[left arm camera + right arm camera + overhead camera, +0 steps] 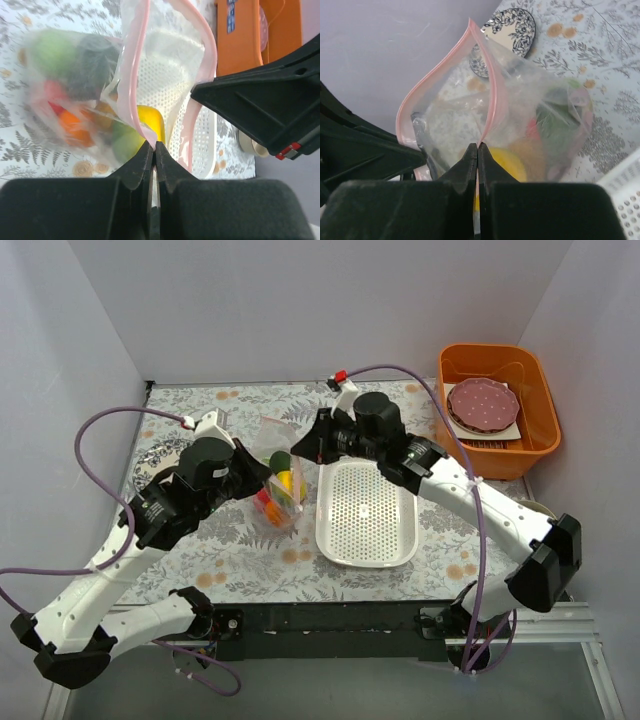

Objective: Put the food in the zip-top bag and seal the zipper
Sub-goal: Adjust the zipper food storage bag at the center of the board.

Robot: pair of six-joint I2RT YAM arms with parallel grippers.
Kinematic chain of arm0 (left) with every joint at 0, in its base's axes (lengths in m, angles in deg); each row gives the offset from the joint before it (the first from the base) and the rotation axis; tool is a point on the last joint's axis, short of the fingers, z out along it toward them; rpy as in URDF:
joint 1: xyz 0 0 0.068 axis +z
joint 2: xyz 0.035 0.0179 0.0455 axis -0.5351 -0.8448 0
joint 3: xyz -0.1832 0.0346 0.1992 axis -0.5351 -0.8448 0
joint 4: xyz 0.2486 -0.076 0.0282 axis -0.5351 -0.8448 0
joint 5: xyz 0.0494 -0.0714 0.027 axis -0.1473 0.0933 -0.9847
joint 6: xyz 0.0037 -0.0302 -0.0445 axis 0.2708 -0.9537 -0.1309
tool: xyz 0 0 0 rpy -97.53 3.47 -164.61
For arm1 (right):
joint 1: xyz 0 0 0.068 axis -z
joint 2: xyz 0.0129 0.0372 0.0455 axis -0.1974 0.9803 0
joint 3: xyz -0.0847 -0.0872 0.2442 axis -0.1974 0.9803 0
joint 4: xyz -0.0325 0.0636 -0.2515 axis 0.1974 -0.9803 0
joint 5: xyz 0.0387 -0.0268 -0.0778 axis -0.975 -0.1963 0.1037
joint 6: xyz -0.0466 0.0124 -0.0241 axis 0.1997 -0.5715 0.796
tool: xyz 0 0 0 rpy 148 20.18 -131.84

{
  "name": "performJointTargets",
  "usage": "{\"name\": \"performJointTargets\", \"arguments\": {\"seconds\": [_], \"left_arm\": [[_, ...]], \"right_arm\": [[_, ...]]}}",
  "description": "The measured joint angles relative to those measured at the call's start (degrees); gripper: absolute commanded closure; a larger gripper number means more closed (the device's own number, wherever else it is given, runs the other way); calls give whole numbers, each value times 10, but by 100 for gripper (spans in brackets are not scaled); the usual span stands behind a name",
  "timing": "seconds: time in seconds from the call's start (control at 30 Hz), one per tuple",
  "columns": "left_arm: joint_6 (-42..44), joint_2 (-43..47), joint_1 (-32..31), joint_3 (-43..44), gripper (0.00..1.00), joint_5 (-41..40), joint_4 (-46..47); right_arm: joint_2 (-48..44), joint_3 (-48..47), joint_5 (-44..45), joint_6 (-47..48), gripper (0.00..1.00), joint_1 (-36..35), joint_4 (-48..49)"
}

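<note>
White arms (100,585) with purple cables (480,570), black left claw (154,145) and right claw (477,146)

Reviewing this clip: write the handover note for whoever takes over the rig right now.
Left gripper: shut on the zipper at one end of the bag's mouth.
Right gripper: shut on the zipper at the other end.
Zip-top bag: between the two grippers, left of the white basket. The food is inside it, and no loose pieces show on the table.
Done: food bagged.
Left: the mouth gapes, with the two pink strips apart between the grips. They need pressing together along the whole length.
</note>
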Motion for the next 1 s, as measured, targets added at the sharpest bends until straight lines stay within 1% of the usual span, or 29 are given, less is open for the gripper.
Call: {"name": "performJointTargets", "arguments": {"seconds": [0.1, 0.23, 0.37, 0.47, 0.6, 0.67, 0.77, 0.8, 0.9, 1.0], "left_arm": [[0, 0, 0, 50, 98, -37, -41], [1, -3, 0, 95, 95, -82, -86], [2, -6, 0, 96, 96, -114, -122], [5, -13, 0, 96, 89, -135, -142], [33, -24, 0, 93, 92, -175, -149], [52, -30, 2, 82, 92, -178, -135], [75, -41, 4, 58, 93, -157, -109], [82, -47, 5, 50, 94, -144, -97], [98, -75, 8, 39, 94, -93, -63], [107, -106, 8, 36, 90, -23, -15]], "right_arm": [[49, -69, -14, 7, 99, -3, -15], [86, -85, -19, 9, 99, -5, -32], [106, -101, -25, 13, 98, -5, -56], [118, -127, -30, 18, 96, -5, -66], [120, -137, -35, 19, 98, -7, -64], [118, -116, -33, 14, 98, -6, -40], [96, -26, -25, 0, 98, -6, 5], [87, 8, -19, -6, 97, -6, 12], [61, 94, 2, -19, 96, -5, 13], [23, 155, 26, -31, 94, -3, 12]]}}
